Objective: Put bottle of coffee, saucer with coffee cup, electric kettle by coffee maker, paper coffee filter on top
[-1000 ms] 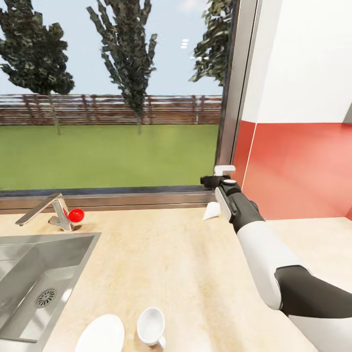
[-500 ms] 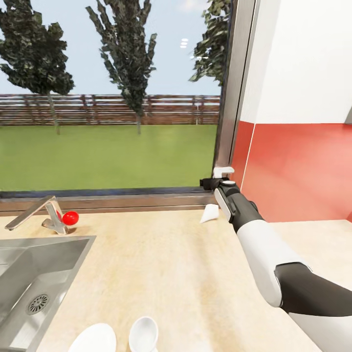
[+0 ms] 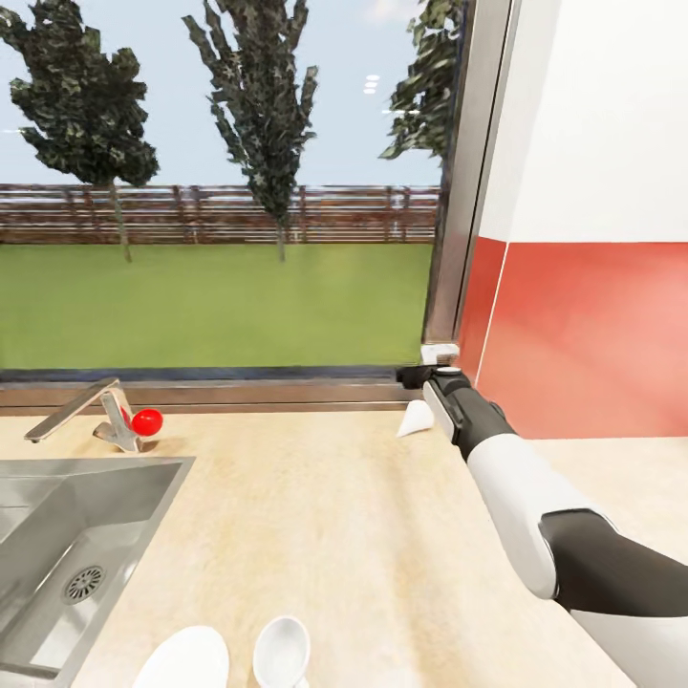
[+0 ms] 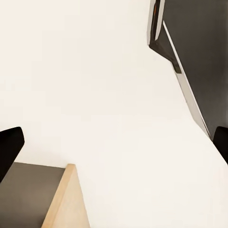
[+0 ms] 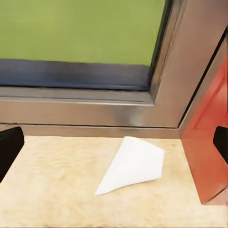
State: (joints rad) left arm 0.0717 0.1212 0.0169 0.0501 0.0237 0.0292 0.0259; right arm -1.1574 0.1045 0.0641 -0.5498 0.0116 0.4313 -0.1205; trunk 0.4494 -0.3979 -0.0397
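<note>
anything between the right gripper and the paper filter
Nothing visible does. In the right wrist view the paper coffee filter lies flat on bare kitchen countertop ahead of the open fingers. In the head view the right gripper hangs just above it.

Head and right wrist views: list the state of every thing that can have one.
White paper cone filter: lying on its side on the light wood countertop, in the window corner.
Small white cup: upright, beside the saucer, not on it.
Flat white saucer: bare.
Right pincer: open, filter ahead between the fingers.
</note>
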